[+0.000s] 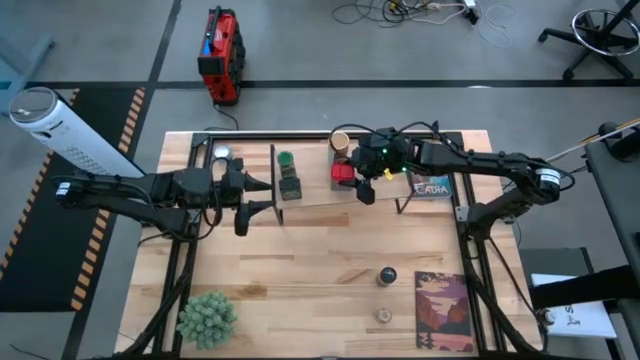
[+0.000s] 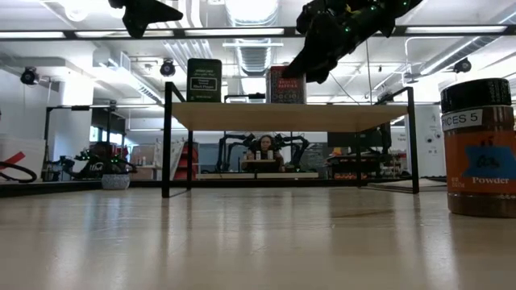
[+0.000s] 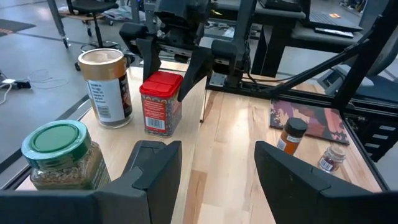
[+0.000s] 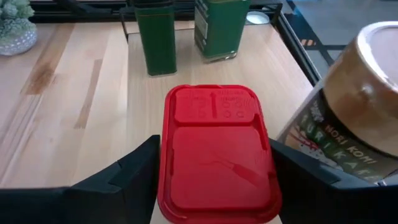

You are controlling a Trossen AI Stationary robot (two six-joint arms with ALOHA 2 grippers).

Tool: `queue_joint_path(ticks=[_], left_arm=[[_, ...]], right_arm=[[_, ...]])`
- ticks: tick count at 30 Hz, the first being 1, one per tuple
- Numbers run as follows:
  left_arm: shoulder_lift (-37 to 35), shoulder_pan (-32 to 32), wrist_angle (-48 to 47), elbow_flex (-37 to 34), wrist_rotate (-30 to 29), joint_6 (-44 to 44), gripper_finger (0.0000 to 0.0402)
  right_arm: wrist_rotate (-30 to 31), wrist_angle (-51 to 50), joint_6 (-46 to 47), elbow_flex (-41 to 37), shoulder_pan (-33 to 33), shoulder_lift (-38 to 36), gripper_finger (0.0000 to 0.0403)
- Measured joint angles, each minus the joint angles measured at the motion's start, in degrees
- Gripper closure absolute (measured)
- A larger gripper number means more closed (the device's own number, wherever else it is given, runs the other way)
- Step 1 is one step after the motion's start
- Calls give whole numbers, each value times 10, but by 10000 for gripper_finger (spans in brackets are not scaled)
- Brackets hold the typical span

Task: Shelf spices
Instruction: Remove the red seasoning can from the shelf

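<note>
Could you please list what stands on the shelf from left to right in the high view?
Green-lidded jar with the dark square tin just below it → tan cylinder → red square tin.

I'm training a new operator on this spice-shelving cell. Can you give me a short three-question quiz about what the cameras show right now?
1. True or false: the right gripper has its fingers on either side of the red square tin, which stands on the shelf.
2. Which container stands right beside that tin?
A. the tan cylinder
B. the small pale jar
C. the dark-lidded brown jar
3. Fill in: the left gripper is open and holds ____.

Key
1. True.
2. A. The two small jars are on the tabletop near a picture-cover book.
3. Nothing; it hovers near the green-lidded jar.
</note>
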Motion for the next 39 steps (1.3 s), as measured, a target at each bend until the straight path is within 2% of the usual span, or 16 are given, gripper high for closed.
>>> queue_joint_path(ticks=[16,29,39], left_arm=[[0,-10,2,0,0,0,209],[0,-10,2,0,0,0,209],[0,-10,1,0,0,0,209]], right_arm=[[2,-13,13,0,10,0,201],[7,-25,13,0,14,-4,205],[17,-44,13,-2,17,-41,206]])
